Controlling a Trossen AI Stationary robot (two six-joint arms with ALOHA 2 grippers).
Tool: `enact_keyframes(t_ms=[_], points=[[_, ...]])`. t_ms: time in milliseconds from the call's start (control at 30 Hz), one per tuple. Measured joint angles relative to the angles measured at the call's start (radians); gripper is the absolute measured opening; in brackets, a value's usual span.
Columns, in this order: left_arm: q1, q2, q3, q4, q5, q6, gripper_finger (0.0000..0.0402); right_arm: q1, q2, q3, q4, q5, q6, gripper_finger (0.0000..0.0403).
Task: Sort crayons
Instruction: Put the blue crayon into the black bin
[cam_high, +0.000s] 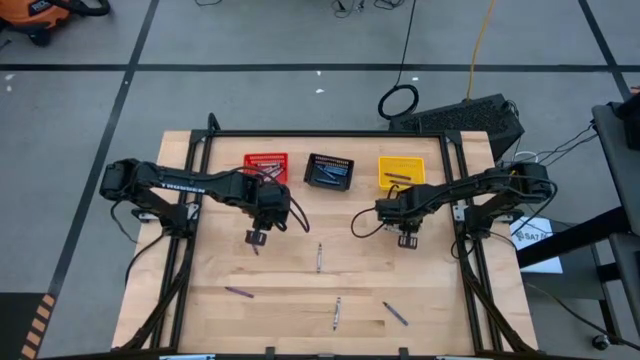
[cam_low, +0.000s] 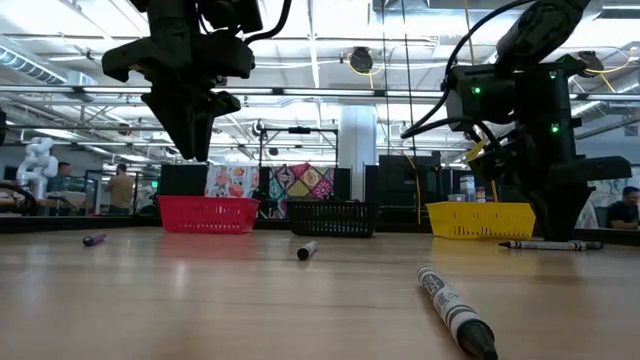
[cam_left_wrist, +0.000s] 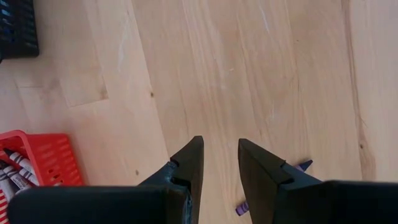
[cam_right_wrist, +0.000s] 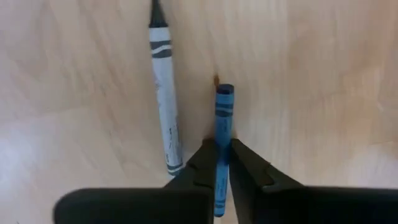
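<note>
My right gripper (cam_high: 407, 240) is shut on a blue crayon (cam_right_wrist: 222, 118) over the wood in front of the yellow basket (cam_high: 401, 170). My left gripper (cam_high: 255, 238) is open and empty, raised above the table (cam_low: 190, 140) in front of the red basket (cam_high: 266, 165). A purple crayon (cam_left_wrist: 242, 208) lies on the wood below it, partly hidden by one finger. Loose crayons lie flat on the table: a grey one (cam_high: 319, 257), a purple one (cam_high: 239, 292), another grey one (cam_high: 338, 313) and a dark one (cam_high: 395, 313). My right gripper pinches the blue crayon's barrel (cam_right_wrist: 222, 138) between its two fingers, at about mid-length. The crayon's flat end (cam_right_wrist: 225, 91) sticks out past the fingertips. Whether the crayon is clear of the wood, I cannot tell.
The red basket (cam_left_wrist: 43, 162) holds several crayons (cam_left_wrist: 12, 171). A black basket (cam_high: 330, 170) stands between the red and yellow ones. A grey crayon (cam_right_wrist: 165, 93) lies on the wood beside the blue one. A black frame (cam_high: 460, 200) borders the table.
</note>
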Motion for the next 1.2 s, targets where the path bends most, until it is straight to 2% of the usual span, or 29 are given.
enact_keyframes(t_ms=[300,467,767,867,1000,1200], points=[[0.000,0.000,0.000,0.000,-0.007,0.000,0.0096,-0.005,-0.001,-0.001,-0.014,0.028,0.226,0.0004],[0.000,0.000,0.000,-0.011,-0.009,0.000,0.0096,-0.006,-0.026,0.023,-0.040,0.034,0.274,0.0002],[0.000,0.000,0.000,-0.064,-0.009,0.000,0.0096,-0.035,-0.067,0.235,-0.044,0.141,0.250,0.0001],[0.000,0.000,0.000,-0.062,-0.009,0.001,0.0096,-0.061,-0.068,0.304,0.031,0.176,0.208,0.0001],[0.000,0.000,0.000,-0.060,-0.009,0.002,0.0096,-0.111,-0.068,0.365,0.178,0.168,0.140,0.0000],[0.000,0.000,0.000,-0.060,-0.009,0.000,0.0096,-0.183,-0.054,0.373,0.418,0.163,0.082,0.0000]])
